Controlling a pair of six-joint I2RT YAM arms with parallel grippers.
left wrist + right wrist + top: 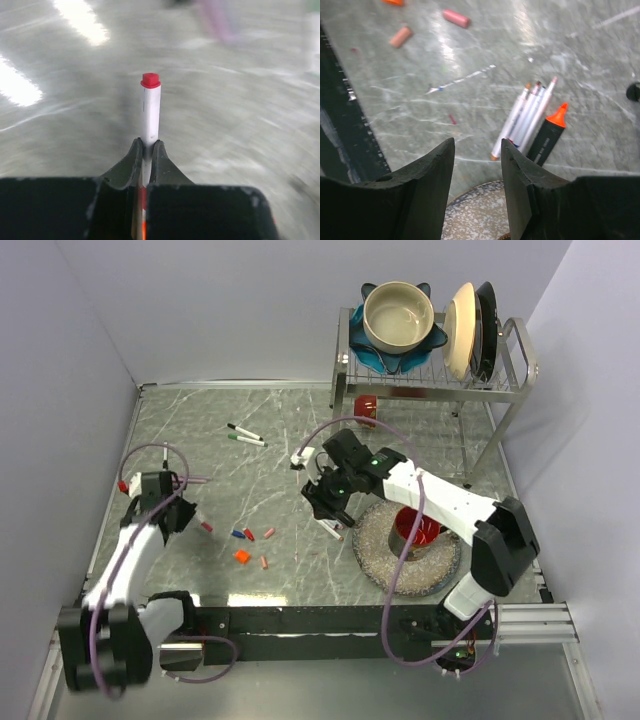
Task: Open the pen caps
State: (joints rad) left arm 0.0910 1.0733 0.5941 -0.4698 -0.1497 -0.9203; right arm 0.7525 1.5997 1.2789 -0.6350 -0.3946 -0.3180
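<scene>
With the left gripper pinched shut on the white marker barrel and the red cap standing clear beyond the fingertips, hold that grip firm and the pen level. Bring the right gripper, standing half-wide and empty above the uncapped pens and orange highlighter, across to meet it; close on the cap alone, then pull straight along the barrel's line, never sideways. Drop it by the loose caps between the arms.
</scene>
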